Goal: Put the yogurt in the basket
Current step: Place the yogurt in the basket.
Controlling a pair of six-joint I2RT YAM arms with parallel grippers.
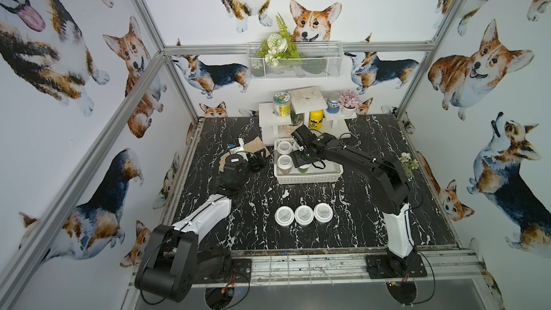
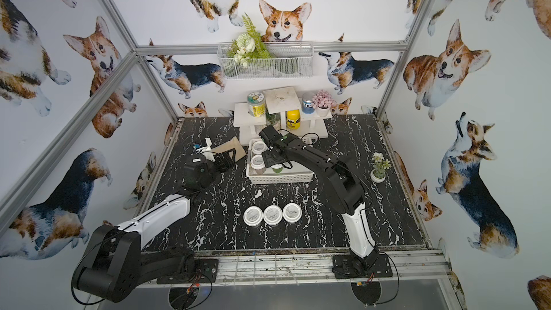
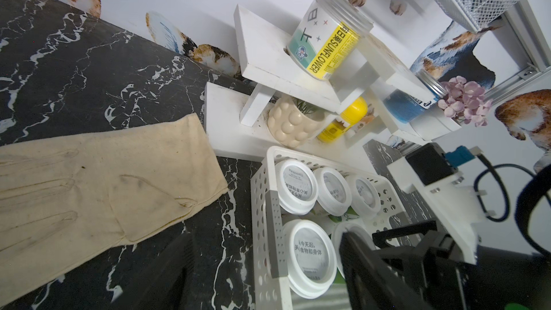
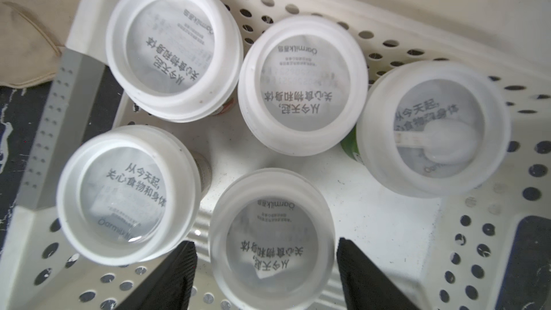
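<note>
The white perforated basket (image 1: pixel 307 178) stands at the back middle of the black marble table. Several yogurt jars with white lids stand in it, as the right wrist view shows. My right gripper (image 4: pixel 267 275) hangs open over the basket; its fingers (image 4: pixel 176 275) flank one yogurt jar (image 4: pixel 271 234) with a gap on each side. Three more yogurt jars (image 1: pixel 284 215) (image 1: pixel 304 214) (image 1: pixel 323 212) stand in a row near the table's front. My left gripper (image 1: pixel 258 161) is open and empty, just left of the basket's wall (image 3: pixel 262 204).
A beige glove (image 3: pixel 104 189) lies left of the basket. Behind it a white stepped shelf (image 1: pixel 304 99) holds a tall labelled jar (image 1: pixel 281 104), a yellow bottle (image 1: pixel 316 119) and plants. A small flower pot (image 1: pixel 408 164) stands at the right edge. A wire basket (image 1: pixel 295 67) hangs on the wall.
</note>
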